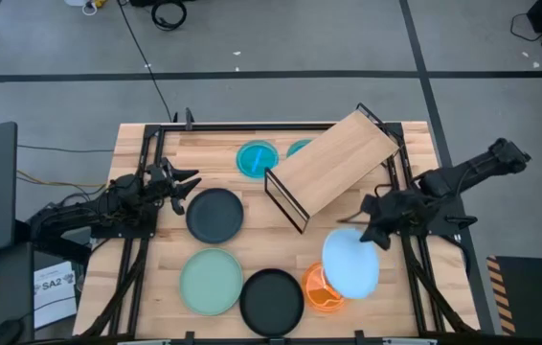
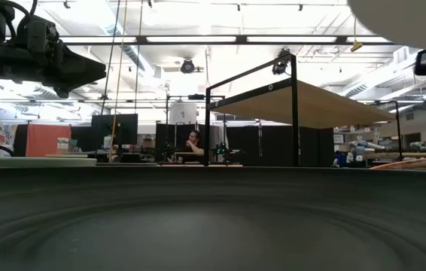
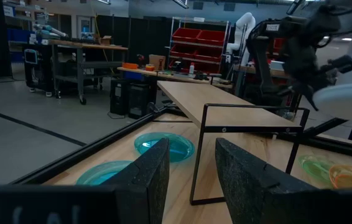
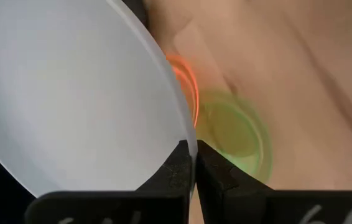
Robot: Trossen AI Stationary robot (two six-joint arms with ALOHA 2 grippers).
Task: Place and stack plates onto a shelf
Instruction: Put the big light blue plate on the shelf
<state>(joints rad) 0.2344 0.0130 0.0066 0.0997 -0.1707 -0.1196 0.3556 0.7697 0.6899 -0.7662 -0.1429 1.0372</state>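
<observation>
My right gripper (image 1: 367, 230) is shut on the light blue plate (image 1: 351, 264), which is held above the orange plate (image 1: 317, 289); a lime green plate (image 4: 232, 134) lies beside the orange one. My left gripper (image 1: 190, 187) is open and empty, beside a black plate (image 1: 215, 215) that lies flat on the table. The shelf (image 1: 333, 163) stands askew on its wire frame at the table's far middle, with nothing on its board. A small teal plate (image 1: 257, 159) lies to its left, and another (image 1: 298, 148) is half hidden behind it. A mint green plate (image 1: 211, 281) and a second black plate (image 1: 273, 301) lie near the front edge. My right gripper pinches the light blue plate's rim (image 4: 185, 140) between its two fingers, one on each face, at the plate's far edge (image 1: 359, 236). The fingers come slanting from the table's far right. The plate is lifted clear and is held tilted over the orange plate.
The shelf's black wire frame (image 3: 204, 155) stands close in front of my left gripper (image 3: 191, 174). Black rails (image 1: 146, 163) run along the table's left and right sides. In the room behind the table, a person (image 2: 194, 143) sits at a desk.
</observation>
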